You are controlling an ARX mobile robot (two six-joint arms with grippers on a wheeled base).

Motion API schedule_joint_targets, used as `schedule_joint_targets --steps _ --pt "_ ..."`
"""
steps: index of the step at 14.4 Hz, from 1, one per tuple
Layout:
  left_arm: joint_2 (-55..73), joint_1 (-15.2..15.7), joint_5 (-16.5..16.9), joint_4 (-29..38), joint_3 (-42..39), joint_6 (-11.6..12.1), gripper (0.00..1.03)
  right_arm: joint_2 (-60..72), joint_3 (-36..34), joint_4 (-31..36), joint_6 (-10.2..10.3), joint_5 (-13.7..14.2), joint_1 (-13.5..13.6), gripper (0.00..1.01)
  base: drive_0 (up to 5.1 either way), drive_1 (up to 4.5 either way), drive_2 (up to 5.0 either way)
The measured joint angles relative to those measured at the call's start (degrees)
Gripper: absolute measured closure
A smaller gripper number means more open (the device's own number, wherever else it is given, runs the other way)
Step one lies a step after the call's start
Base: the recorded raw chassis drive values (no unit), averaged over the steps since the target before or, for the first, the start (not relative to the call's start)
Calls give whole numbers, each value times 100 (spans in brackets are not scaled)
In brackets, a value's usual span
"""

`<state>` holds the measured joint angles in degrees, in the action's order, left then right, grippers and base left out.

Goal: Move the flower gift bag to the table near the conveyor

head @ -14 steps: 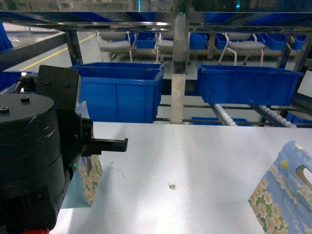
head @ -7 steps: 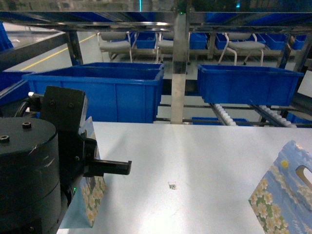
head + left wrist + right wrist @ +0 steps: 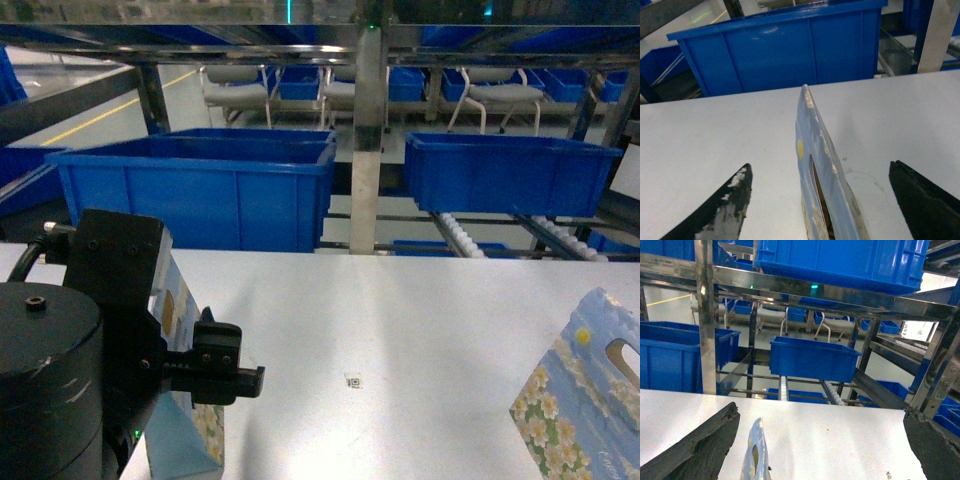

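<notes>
Left gripper (image 3: 235,372) sits low at the left of the head view, its black finger poking out to the right over the white table (image 3: 420,320), with a flower gift bag (image 3: 190,425) standing right against it. From here you can't tell whether the jaws are touching the bag. A second flowered bag (image 3: 585,400) leans at the right edge of the table, well apart from the first. A tiny square code sticker (image 3: 352,381) lies on the table between them. Behind the table runs the steel conveyor (image 3: 470,240) with its white rollers, and blue bins (image 3: 240,195) sit on the racking.

Over to the left wrist view: the left gripper (image 3: 822,200) is spread wide, one dark fingertip at lower left, the other at lower right. The gift bag's (image 3: 822,185) thin top edge rises upright between them, clear of both fingers, its handle cutout showing. Table surface (image 3: 715,130) all around it, a blue bin (image 3: 790,47) beyond the far edge.

Right wrist view now: the right gripper (image 3: 822,450) is also spread, worn black fingers at the two lower corners. The other bag's (image 3: 756,452) top edge stands between them, nearer the left finger, not touching either. Ahead, the table (image 3: 840,435), then the conveyor frame (image 3: 805,385) with roller tracks and more blue bins (image 3: 812,357).
</notes>
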<state>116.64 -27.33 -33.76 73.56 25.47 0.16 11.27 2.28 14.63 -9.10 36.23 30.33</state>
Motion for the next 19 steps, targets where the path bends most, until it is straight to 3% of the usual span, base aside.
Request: schedule_joint_targets --steps 2,6,10,12,13,14,15,16,17,19 --pt "-356 92 37 17 -74 4 3 0 0 0 0 0 0 3 0 0 0" --pt "-1294 245 188 15 -461 -9 5 0 0 0 0 0 0 3 0 0 0" --pt "-3126 1169 1145 9 -1510 -310 5 0 0 0 0 0 0 3 0 0 0" --pt "-4590 1237 1622 -684 -1801 -350 5 0 0 0 0 0 0 3 0 0 0" --pt "-5569 1123 1681 -1360 -1871 -369 5 0 0 0 0 0 0 3 0 0 0" --pt "-5755 1126 1681 -1311 -1873 -393 5 -11 13 -96 46 -57 -13 4 0 0 0" --pt "-5713 1132 1681 -1370 -1873 -426 5 -214 125 -894 365 -833 -435 17 0 0 0" --pt "-5816 1178 1762 -1939 -1825 -358 9 -409 118 -1196 592 -1309 -848 30 0 0 0" --pt "-6301 1325 2011 -2706 -1853 -221 22 -546 118 -1252 706 -1694 -1182 43 0 0 0" --pt "-7108 1694 2288 -3283 -2046 -122 49 -743 70 -1366 804 -2306 -1731 70 0 0 0"
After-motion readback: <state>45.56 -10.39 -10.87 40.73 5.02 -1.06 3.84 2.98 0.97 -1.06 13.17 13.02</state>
